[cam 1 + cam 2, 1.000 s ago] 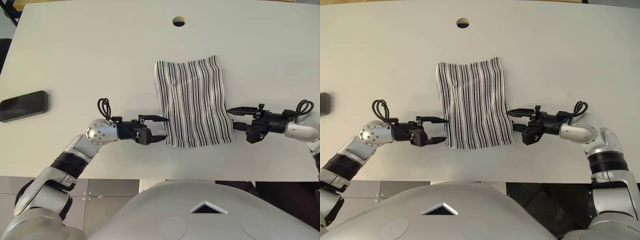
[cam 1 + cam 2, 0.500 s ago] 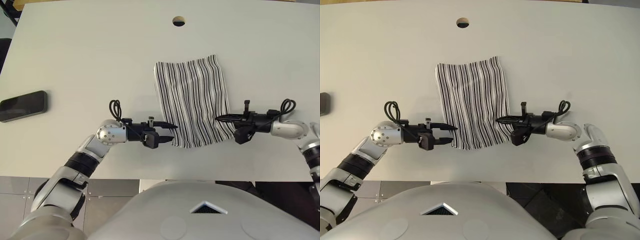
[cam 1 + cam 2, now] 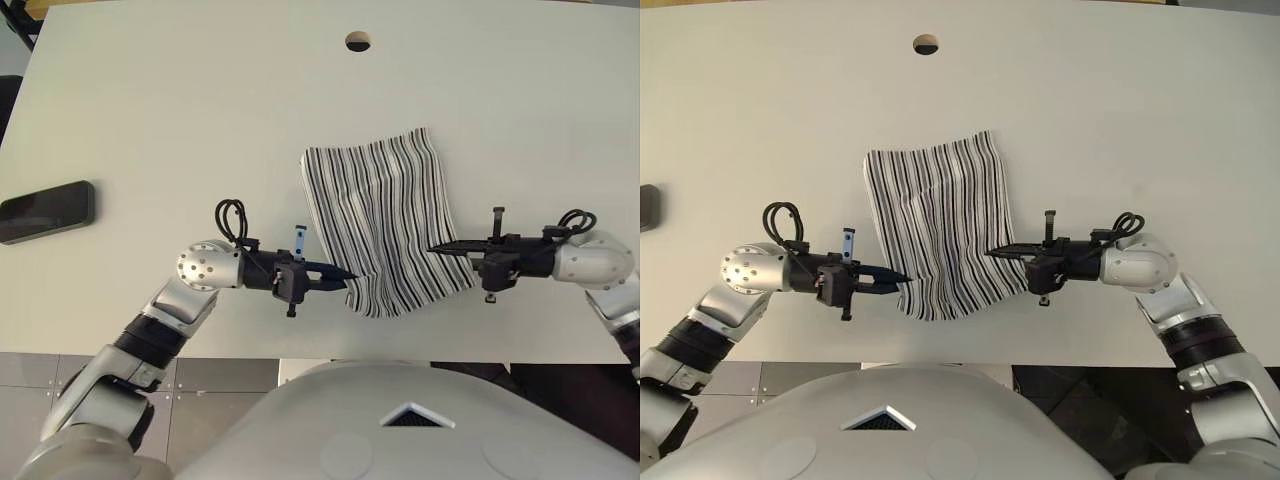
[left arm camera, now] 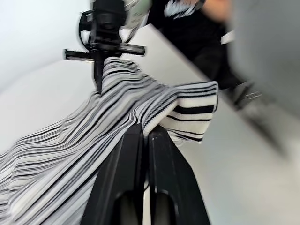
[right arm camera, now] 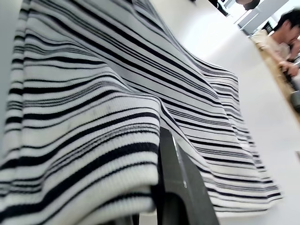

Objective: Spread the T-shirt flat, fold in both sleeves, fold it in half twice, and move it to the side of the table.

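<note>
near the front edge of the table (image 3: 200, 100), pinched shut with the left gripper (image 3: 340, 277) on the near left corner of the t-shirt (image 3: 385, 200), a bunched bit of striped hem caught between the closed fingers (image 4: 129, 168). across from it, clamped just as narrow with the right gripper (image 3: 440, 249) on the near right corner, cloth draped over the finger. held at both near corners at once, probably to raise the near hem level and carry it over toward the far hem for a fold in half. gathered in and lifted slightly at the near end, lying flat on the table at the far end. set right of centre, already folded to a narrow panel with no sleeves out. long axis running near to far, leaning a little to the left at the far end, stripes along it. well apart to the left, a phone (image 3: 47, 211); by the far edge, a round hole (image 3: 357, 42).
</note>
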{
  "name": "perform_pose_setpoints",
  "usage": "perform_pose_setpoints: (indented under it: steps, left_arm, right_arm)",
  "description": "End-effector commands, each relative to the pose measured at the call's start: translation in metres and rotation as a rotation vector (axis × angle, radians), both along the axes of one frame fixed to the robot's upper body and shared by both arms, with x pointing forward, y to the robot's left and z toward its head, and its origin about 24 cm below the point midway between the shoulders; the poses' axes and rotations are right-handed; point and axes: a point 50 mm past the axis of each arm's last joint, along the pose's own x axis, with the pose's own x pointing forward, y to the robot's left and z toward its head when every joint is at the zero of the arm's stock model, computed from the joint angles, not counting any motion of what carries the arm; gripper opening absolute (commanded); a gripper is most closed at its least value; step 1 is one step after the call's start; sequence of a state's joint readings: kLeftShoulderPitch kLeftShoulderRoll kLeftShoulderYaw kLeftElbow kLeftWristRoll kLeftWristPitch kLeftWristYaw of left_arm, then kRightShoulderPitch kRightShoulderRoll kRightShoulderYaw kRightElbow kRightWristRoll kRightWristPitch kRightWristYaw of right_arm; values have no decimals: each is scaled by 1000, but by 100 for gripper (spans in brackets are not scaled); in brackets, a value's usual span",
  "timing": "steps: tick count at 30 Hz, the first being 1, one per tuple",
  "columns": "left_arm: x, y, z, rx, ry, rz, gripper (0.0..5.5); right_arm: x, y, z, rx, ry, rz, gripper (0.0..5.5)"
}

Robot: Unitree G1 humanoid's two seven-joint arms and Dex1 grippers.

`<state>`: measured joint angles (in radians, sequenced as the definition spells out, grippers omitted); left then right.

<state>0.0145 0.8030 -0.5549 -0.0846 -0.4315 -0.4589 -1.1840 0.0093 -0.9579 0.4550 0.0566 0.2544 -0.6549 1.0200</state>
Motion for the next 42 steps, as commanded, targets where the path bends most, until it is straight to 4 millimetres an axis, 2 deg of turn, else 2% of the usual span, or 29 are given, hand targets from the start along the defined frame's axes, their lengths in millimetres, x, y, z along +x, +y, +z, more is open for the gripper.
perform_pose_setpoints:
  steps: [1, 4, 8, 13, 18, 27, 28, 36, 39, 42]
  left_arm:
    - [-15, 10, 9, 48, 191, -97, 10]
    - [-21, 15, 12, 61, 290, -115, 10]
    - [-18, 15, 18, 6, 351, -57, 10]
    - [6, 21, 18, -57, 368, 124, 10]
    - [32, 36, 13, -129, 363, 306, 10]
    - [60, 51, -22, 1, 327, 560, 10]
    - [63, 53, -24, 4, 329, 585, 10]
    - [86, 68, -30, 16, 354, 795, 121]
    - [92, 71, -31, 21, 425, 847, 137]
    - [105, 84, -42, 101, 516, 1042, 137]
  right_arm:
    - [-15, -8, 10, -11, 213, 26, 21]
    - [-24, -8, 20, 12, 327, 46, 21]
    - [-26, -3, 27, 34, 363, 63, 21]
    - [-3, 10, 30, 92, 236, -28, 21]
    - [23, 18, 20, 72, 134, -168, 21]
    - [45, 18, 7, 56, 87, -311, 21]
    - [48, 18, 7, 67, 90, -334, 57]
    - [69, 14, 2, 192, 220, -533, 179]
    - [81, 12, -4, 281, 369, -696, 190]
    - [97, 2, -12, 329, 457, -952, 190]
